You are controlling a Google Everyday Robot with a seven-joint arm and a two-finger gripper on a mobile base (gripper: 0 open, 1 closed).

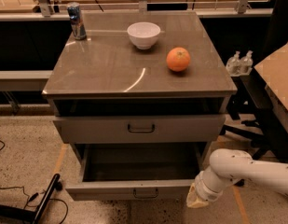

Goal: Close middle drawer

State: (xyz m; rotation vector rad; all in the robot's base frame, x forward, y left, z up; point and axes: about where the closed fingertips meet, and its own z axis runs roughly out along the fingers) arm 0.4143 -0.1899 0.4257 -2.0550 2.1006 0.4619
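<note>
The middle drawer (pixel 111 189) is pulled far out of the grey cabinet. It is shallow and empty, with a low front panel and a small dark loop handle (pixel 146 193) at its centre. My gripper (pixel 197 200) is at the end of the white arm coming in from the lower right. It sits low, right against the right end of the drawer's front panel. The taller-fronted top drawer (pixel 140 128) above is pulled out a little. The lowest drawer is out of view.
On the cabinet top (pixel 101 69) stand a blue can (pixel 77 20), a white bowl (pixel 143 34) and an orange (pixel 178 59). A dark office chair (pixel 260 101) stands to the right. A black bar (pixel 43 203) and cables lie on the floor at the lower left.
</note>
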